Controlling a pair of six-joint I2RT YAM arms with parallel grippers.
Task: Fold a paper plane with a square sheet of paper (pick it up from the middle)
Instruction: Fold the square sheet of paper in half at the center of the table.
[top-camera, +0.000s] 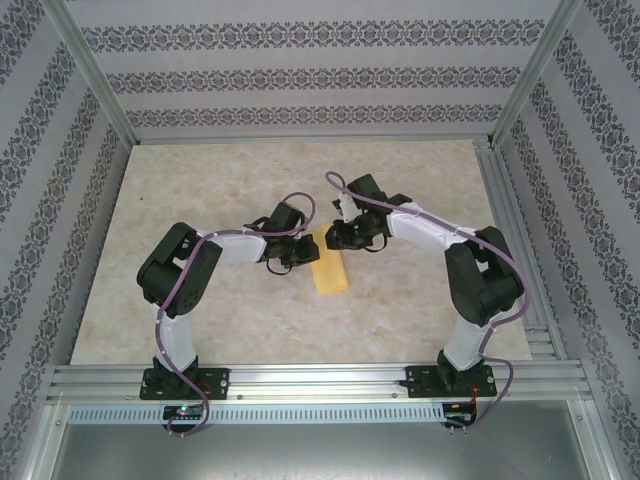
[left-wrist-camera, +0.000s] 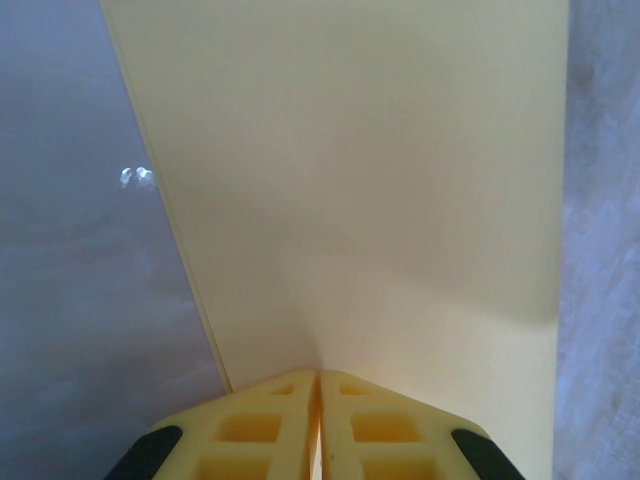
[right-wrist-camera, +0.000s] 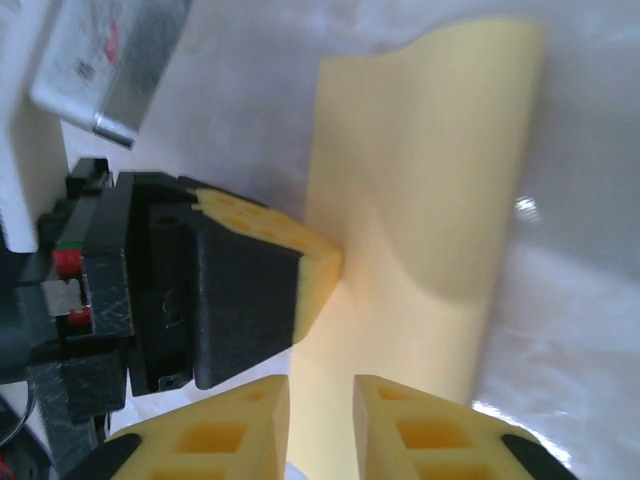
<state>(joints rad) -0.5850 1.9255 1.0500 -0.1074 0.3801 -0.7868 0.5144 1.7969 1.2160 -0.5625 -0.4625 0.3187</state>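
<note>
The square sheet of paper (top-camera: 331, 272) lies folded into a narrow yellow rectangle at the middle of the table. My left gripper (top-camera: 306, 251) comes at its left long edge. In the left wrist view, that gripper (left-wrist-camera: 318, 385) is shut on the edge, and the sheet (left-wrist-camera: 380, 180) spreads out ahead of its tips. My right gripper (top-camera: 336, 238) is at the sheet's far end. In the right wrist view its fingers (right-wrist-camera: 322, 395) stand a little apart above the paper (right-wrist-camera: 420, 200), which bulges upward. The left gripper's fingertip (right-wrist-camera: 318, 268) meets the paper's edge there.
The marbled beige table (top-camera: 200, 300) is bare around the sheet. An aluminium rail (top-camera: 320, 380) runs along the near edge between the arm bases. Patterned walls close in the back and both sides.
</note>
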